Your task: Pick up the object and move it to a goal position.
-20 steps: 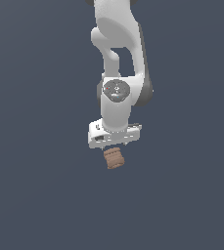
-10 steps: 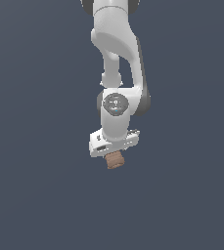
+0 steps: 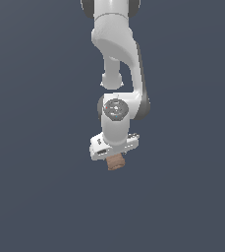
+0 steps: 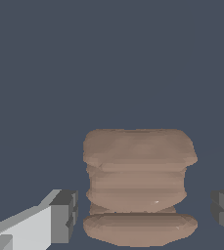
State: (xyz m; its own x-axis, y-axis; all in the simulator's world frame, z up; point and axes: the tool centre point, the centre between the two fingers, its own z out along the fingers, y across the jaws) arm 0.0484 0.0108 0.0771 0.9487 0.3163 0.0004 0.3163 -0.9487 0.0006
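Plain dark grey-blue backdrop, no desk or containers visible. Brown ridged object (image 3: 115, 162) rests on the floor under my hand (image 3: 115, 156), sitting between the fingers (image 4: 64, 216); wrist view shows gaps either side, so I can't tell if it's clamped. Best move slowly, keep hand level toward goal

Exterior cam: off-arm, high up, looking steeply down, set well back. Part of the Panda arm (image 3: 118, 74) hangs down frame centre against flat blue-grey; end effector (image 3: 115, 156) sits around 6 o'clock from the wrist joint.

Wrist cam: mounted on the wrist, looking along the fingers (image 4: 63, 215), very close. Brown ridged object (image 4: 139, 185) fills the lower middle.

Overlap: both views catch the object (image 3: 116, 162) and the finger area, nothing else.
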